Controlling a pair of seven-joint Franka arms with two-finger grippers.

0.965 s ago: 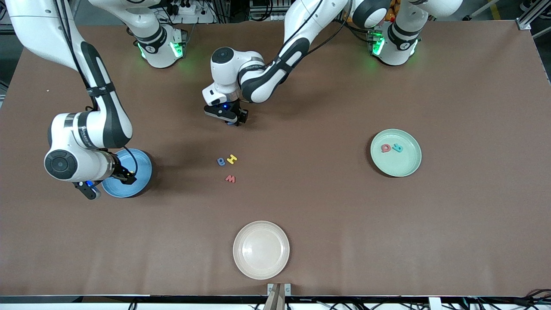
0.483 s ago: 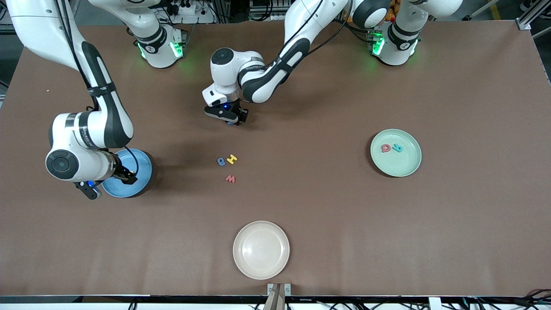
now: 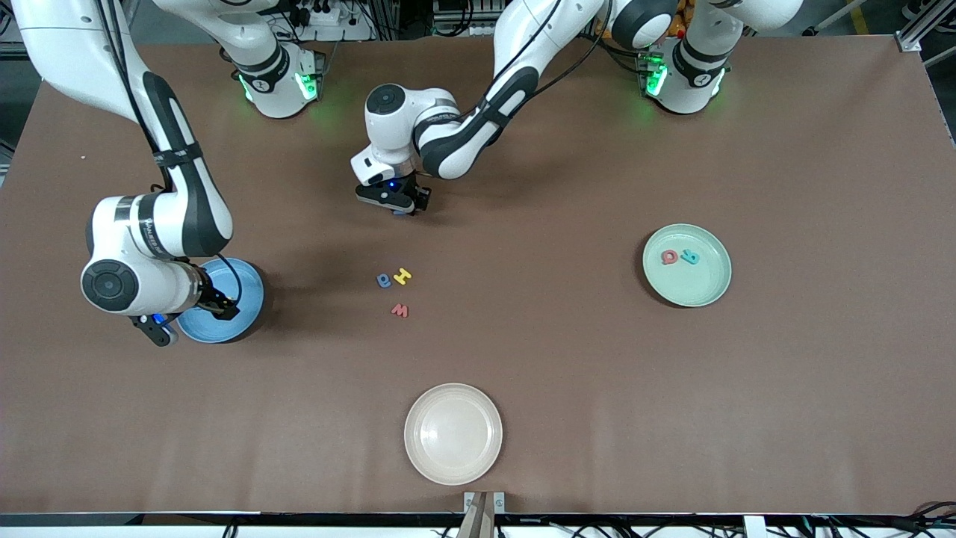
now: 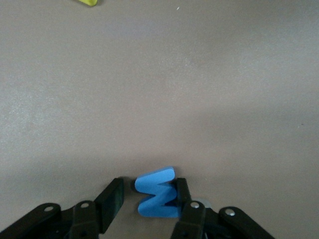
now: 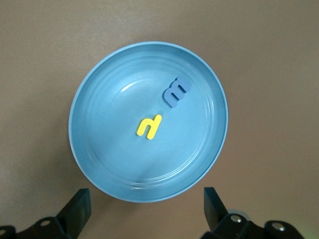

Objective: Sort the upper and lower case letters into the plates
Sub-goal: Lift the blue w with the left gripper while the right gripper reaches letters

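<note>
Front view: two letters lie in the green plate (image 3: 687, 266), two in the blue plate (image 5: 148, 122). Left claw (image 4: 148, 200) is closing on a blue letter (image 4: 157, 192) on the bench (image 3: 567, 373); right claw (image 5: 146, 210) hangs wide open, empty, over the blue plate. Three loose letters (image 3: 394, 290) remain.

The high front camera faces the arms across the bench (image 3: 672, 418); both wrist cameras look straight down, close, the right one on the blue plate (image 5: 99, 164) seen by both.

Blue plate (image 5: 84, 149) holds yellow, blue letters (image 5: 150, 126) (two).
</note>
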